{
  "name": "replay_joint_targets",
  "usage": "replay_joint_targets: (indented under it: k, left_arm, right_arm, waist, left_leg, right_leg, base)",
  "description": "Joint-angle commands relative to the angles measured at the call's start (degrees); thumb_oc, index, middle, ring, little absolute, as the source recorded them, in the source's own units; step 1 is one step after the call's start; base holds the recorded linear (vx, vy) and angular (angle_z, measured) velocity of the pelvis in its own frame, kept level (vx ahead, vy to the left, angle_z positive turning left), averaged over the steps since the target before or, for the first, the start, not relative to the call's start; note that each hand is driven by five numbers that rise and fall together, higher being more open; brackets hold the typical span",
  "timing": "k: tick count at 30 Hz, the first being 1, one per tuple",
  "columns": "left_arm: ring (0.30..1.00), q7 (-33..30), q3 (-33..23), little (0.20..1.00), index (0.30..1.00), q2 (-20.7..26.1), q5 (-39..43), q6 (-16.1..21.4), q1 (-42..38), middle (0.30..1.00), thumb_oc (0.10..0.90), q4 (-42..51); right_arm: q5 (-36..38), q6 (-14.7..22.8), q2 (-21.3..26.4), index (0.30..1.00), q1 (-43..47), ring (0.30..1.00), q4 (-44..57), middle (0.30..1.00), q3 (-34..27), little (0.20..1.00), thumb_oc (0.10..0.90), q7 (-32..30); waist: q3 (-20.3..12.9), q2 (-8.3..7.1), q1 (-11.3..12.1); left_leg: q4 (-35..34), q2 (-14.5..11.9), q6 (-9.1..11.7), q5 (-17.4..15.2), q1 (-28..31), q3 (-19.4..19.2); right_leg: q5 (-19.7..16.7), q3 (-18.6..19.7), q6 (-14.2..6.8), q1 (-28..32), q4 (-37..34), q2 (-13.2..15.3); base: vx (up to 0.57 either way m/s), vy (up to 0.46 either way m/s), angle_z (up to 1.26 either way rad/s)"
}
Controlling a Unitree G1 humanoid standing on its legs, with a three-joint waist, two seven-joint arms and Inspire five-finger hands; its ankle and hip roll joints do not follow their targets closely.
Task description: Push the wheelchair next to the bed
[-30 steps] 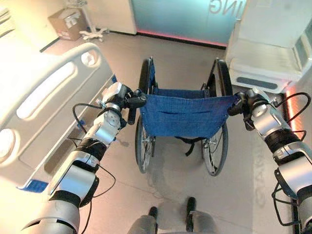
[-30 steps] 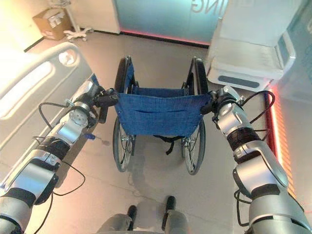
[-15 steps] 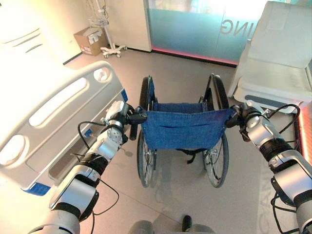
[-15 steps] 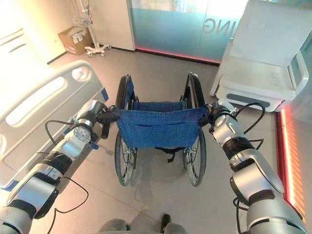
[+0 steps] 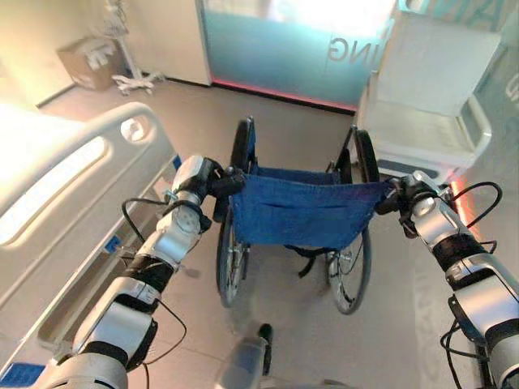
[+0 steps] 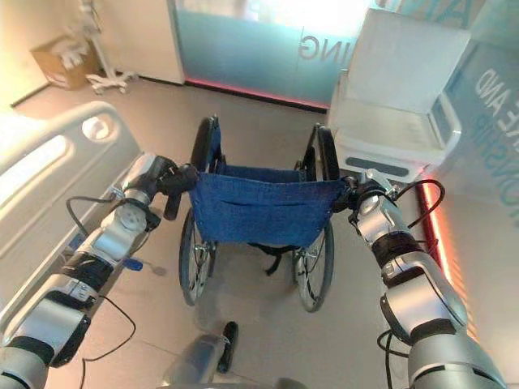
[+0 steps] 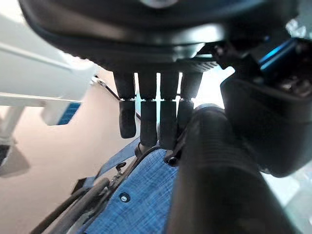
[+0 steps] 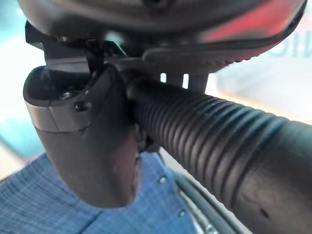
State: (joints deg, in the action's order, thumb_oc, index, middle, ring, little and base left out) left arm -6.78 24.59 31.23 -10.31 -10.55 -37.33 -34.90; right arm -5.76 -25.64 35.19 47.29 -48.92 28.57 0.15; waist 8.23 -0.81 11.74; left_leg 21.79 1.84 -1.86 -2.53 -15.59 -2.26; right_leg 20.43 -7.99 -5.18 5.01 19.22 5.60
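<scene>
Wheelchair (image 5: 304,219) has rolled on beside the bed (image 5: 73,194) — left hand (image 5: 212,183) and right hand (image 5: 399,197) still clasp its handles.

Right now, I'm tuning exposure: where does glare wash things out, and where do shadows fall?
Left eye view: glare whitens the bed and the glass wall. Right eye view: a faint shadow lies on the floor under the wheelchair.
</scene>
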Motion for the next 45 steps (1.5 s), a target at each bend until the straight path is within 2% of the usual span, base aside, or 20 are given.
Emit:
replay_joint_targets:
  k: [1, 5, 9, 11, 13, 14, 15, 20, 23, 25, 28, 30, 31, 32, 33, 34, 37, 40, 42, 45]
  left_arm:
    - [0.300, 1.6, 5.9, 0.300, 0.300, 3.2, -5.8, -2.9, 6.2, 0.300, 0.400, -5.9]
    - [0.300, 1.0, 6.7, 0.300, 0.300, 3.3, -6.9, -2.5, 6.2, 0.300, 0.400, -6.8]
    - [0.300, -0.4, 6.7, 0.300, 0.300, 2.3, -7.1, -2.3, 7.1, 0.300, 0.400, -7.7]
    - [0.300, -1.2, 6.5, 0.300, 0.300, 1.4, -7.4, -2.0, 7.4, 0.300, 0.400, -8.2]
    - [0.300, -0.6, 6.3, 0.300, 0.300, 1.2, -8.1, -2.1, 7.1, 0.300, 0.400, -7.8]
    - [0.300, -0.4, 6.3, 0.300, 0.300, 1.4, -8.0, -2.0, 6.9, 0.300, 0.400, -7.7]
    - [0.300, 0.4, 6.2, 0.300, 0.300, 1.7, -8.0, -1.8, 6.2, 0.300, 0.400, -7.6]
    - [0.300, 2.4, 6.9, 0.300, 0.300, 1.5, -8.5, -0.4, 5.0, 0.300, 0.400, -8.4]
    - [0.300, 3.3, 7.1, 0.300, 0.300, 0.4, -8.9, 0.0, 5.1, 0.300, 0.400, -9.0]
    - [0.300, 3.6, 6.6, 0.300, 0.300, 0.0, -8.5, 0.3, 5.2, 0.300, 0.400, -9.4]
    - [0.300, 2.9, 6.1, 0.300, 0.300, -0.8, -4.9, -0.1, 5.0, 0.300, 0.400, -9.7]
    - [0.300, 2.9, 5.9, 0.300, 0.300, -1.1, -3.1, -1.1, 5.2, 0.300, 0.400, -9.3]
    - [0.300, 2.7, 5.7, 0.300, 0.300, -1.6, -2.7, -2.5, 5.5, 0.300, 0.400, -9.1]
    - [0.300, 2.9, 5.6, 0.300, 0.300, -1.9, -3.1, -2.6, 5.7, 0.300, 0.400, -8.9]
    - [0.300, 2.9, 5.6, 0.300, 0.300, -2.0, -3.3, -2.7, 5.9, 0.300, 0.400, -8.8]
    - [0.300, 3.0, 5.5, 0.300, 0.300, -2.3, -3.8, -2.5, 6.0, 0.300, 0.400, -8.8]
    - [0.300, 2.9, 5.8, 0.300, 0.300, -3.0, -4.9, -1.8, 6.5, 0.300, 0.400, -8.6]
    - [0.300, 2.8, 6.1, 0.300, 0.300, -3.5, -6.2, -0.8, 7.2, 0.300, 0.400, -8.6]
    - [0.300, 2.7, 5.9, 0.300, 0.300, -4.1, -7.2, -0.8, 7.5, 0.300, 0.400, -8.3]
    - [0.300, 2.9, 5.9, 0.300, 0.300, -4.3, -8.0, -1.2, 7.6, 0.300, 0.400, -7.3]
  right_arm:
    - [-1.0, 13.9, -0.8, 0.300, -0.3, 0.300, 5.7, 0.300, 5.5, 0.300, 0.400, 3.4]
    - [-0.8, 16.1, -1.7, 0.300, 0.1, 0.300, 4.9, 0.300, 6.1, 0.300, 0.400, 3.4]
    - [-1.5, 16.6, -2.7, 0.300, -0.4, 0.300, 4.5, 0.300, 7.0, 0.300, 0.400, 3.0]
    - [-1.6, 16.5, -2.9, 0.300, 0.0, 0.300, 4.4, 0.300, 7.6, 0.300, 0.400, 2.8]
    - [-1.3, 15.4, -2.1, 0.300, 1.2, 0.300, 5.7, 0.300, 7.9, 0.300, 0.400, 3.2]
    - [-1.2, 15.0, -2.0, 0.300, 1.6, 0.300, 6.1, 0.300, 8.0, 0.300, 0.400, 3.3]
    - [-0.6, 13.5, -1.0, 0.300, 3.0, 0.300, 7.4, 0.300, 8.5, 0.300, 0.400, 3.8]
    - [1.0, 8.9, 1.7, 0.300, 6.1, 0.300, 9.1, 0.300, 9.2, 0.300, 0.400, 6.3]
    - [1.0, 6.4, 1.7, 0.300, 6.4, 0.300, 9.2, 0.300, 9.3, 0.300, 0.400, 7.6]
    - [0.1, 5.5, 1.9, 0.300, 6.1, 0.300, 9.7, 0.300, 9.0, 0.300, 0.400, 8.7]
    - [0.3, 6.9, 2.7, 0.300, 6.7, 0.300, 8.8, 0.300, 9.1, 0.300, 0.400, 9.5]
    - [-0.6, 7.7, 2.9, 0.300, 7.1, 0.300, 9.3, 0.300, 9.2, 0.300, 0.400, 10.7]
    - [-1.4, 10.1, 3.4, 0.300, 7.2, 0.300, 9.8, 0.300, 9.2, 0.300, 0.400, 11.4]
    - [-1.8, 11.1, 3.9, 0.300, 6.9, 0.300, 9.9, 0.300, 9.0, 0.300, 0.400, 11.6]
    - [-2.0, 11.5, 4.1, 0.300, 6.8, 0.300, 10.0, 0.300, 9.0, 0.300, 0.400, 11.6]
    - [-2.2, 12.1, 4.6, 0.300, 6.6, 0.300, 10.3, 0.300, 9.0, 0.300, 0.400, 11.7]
    - [-2.0, 11.4, 5.9, 0.300, 5.7, 0.300, 11.3, 0.300, 9.1, 0.300, 0.400, 11.7]
    - [-1.2, 10.9, 6.5, 0.300, 4.0, 0.300, 11.5, 0.300, 8.3, 0.300, 0.400, 11.0]
    - [-2.0, 10.8, 5.7, 0.300, 3.2, 0.300, 10.9, 0.300, 7.8, 0.300, 0.400, 10.8]
    - [-3.5, 11.7, 4.9, 0.300, 3.5, 0.300, 9.0, 0.300, 7.7, 0.300, 0.400, 10.5]
  waist:
    - [3.6, -3.21, 2.1]
    - [2.2, -3.38, 2.8]
    - [1.7, -3.40, 2.7]
    - [2.1, -3.13, 1.8]
    - [3.2, -1.95, -0.5]
    - [3.7, -1.79, -1.1]
    - [4.8, -2.17, -3.1]
    - [5.3, -3.00, -5.8]
    - [4.2, -3.45, -6.9]
    - [3.8, -3.19, -7.7]
    - [2.8, -3.26, -8.8]
    - [3.0, -2.98, -9.0]
    - [3.6, -2.54, -9.1]
    - [3.4, -2.31, -9.4]
    - [3.3, -2.17, -9.6]
    - [3.1, -2.15, -9.7]
    - [2.9, -2.68, -9.9]
    - [2.8, -3.28, -9.8]
    - [3.9, -3.48, -8.2]
    - [5.8, -3.03, -6.4]
  left_leg:
    - [-7.4, 3.5, -2.0, 1.2, -0.6, 1.5]
    - [-8.1, 4.2, -3.0, 0.4, 0.5, 2.3]
    - [-9.2, 4.4, -3.5, -0.4, 3.1, 1.7]
    - [-10.0, 4.5, -3.7, -1.0, 5.5, 2.3]
    - [-10.9, 4.1, -3.1, -2.1, 9.4, 4.8]
    - [-10.9, 4.1, -3.1, -2.7, 10.1, 5.3]
    - [-11.1, 5.0, -3.3, -4.7, 12.4, 6.8]
    - [-10.6, 6.2, -2.7, -8.9, 16.1, 11.1]
    - [-10.6, 4.5, -1.3, -12.1, 20.4, 13.5]
    - [-11.0, 2.4, -0.1, -14.2, 23.6, 15.5]
    - [-10.6, 0.0, 1.3, -14.7, 24.9, 16.5]
    - [-9.3, -2.2, 2.6, -13.5, 25.2, 15.1]
    - [-8.1, -7.0, 4.5, -7.3, 25.3, 11.9]
    - [-8.3, -8.8, 4.9, -4.4, 25.6, 10.9]
    - [-8.4, -9.8, 5.1, -2.7, 25.6, 10.5]
    - [-7.7, -11.3, 5.7, 1.2, 25.0, 9.5]
    - [-5.1, -13.1, 5.7, 5.0, 23.2, 6.8]
    - [-3.6, -12.3, 5.3, 7.0, 20.5, 4.4]
    - [-4.4, -7.9, 4.3, 4.5, 16.9, 4.1]
    - [-5.6, -3.9, 4.1, 3.6, 10.6, 0.5]
  right_leg:
    - [-20.1, 0.4, -1.7, 6.5, 0.8, 2.3]
    - [-25.1, 0.3, -2.1, 6.0, 5.2, 3.3]
    - [-27.5, -1.3, -2.6, 3.7, 6.9, 4.1]
    - [-25.6, -1.6, -2.1, 0.7, 5.1, 3.5]
    - [-22.7, -1.1, -0.9, -8.3, -0.1, 2.7]
    - [-22.1, -1.0, -0.8, -9.8, -0.3, 2.9]
    - [-24.3, 0.3, -1.3, -15.2, -5.4, 3.5]
    - [-30.3, 3.3, -3.7, -18.4, -16.0, 5.6]
    - [-32.6, 4.8, -4.7, -19.8, -20.2, 7.2]
    - [-33.2, 6.7, -4.8, -20.7, -19.3, 7.2]
    - [-30.5, 9.0, -4.3, -20.6, -15.3, 5.3]
    - [-28.7, 7.4, -4.1, -21.0, -11.7, 5.2]
    - [-26.1, 3.4, -2.8, -20.5, -8.3, 5.3]
    - [-25.1, 2.2, -2.1, -20.0, -7.5, 4.8]
    - [-24.5, 1.5, -1.7, -19.6, -7.2, 4.4]
    - [-23.4, 0.0, -0.9, -18.5, -7.3, 3.8]
    - [-21.2, -2.5, 1.0, -15.3, -7.8, 2.6]
    - [-19.5, -4.9, 2.7, -11.8, -8.6, 1.3]
    - [-19.0, -5.1, 3.0, -8.1, -10.4, -0.1]
    - [-18.2, -5.6, 3.2, -3.7, -13.0, -1.6]
  base:
    - [0.34, 0.158, -0.16]
    - [0.33, 0.184, -0.34]
    - [0.27, 0.114, -0.21]
    - [0.28, 0.030, -0.25]
    - [0.33, -0.038, -0.26]
    - [0.41, -0.094, 0.01]
    - [0.32, -0.086, 0.14]
    - [0.41, -0.162, 0.87]
    - [0.58, -0.274, 1.07]
    - [0.54, -0.326, 0.54]
    - [0.48, -0.358, 0.43]
    - [0.50, -0.407, 0.75]
    - [0.48, -0.409, 0.46]
    - [0.49, -0.427, 0.30]
    - [0.34, -0.317, 0.48]
    - [0.31, -0.314, 0.60]
    - [0.31, -0.297, 0.59]
    - [0.35, -0.287, 0.80]
    - [0.33, -0.226, 0.41]
    - [0.25, -0.144, 0.18]
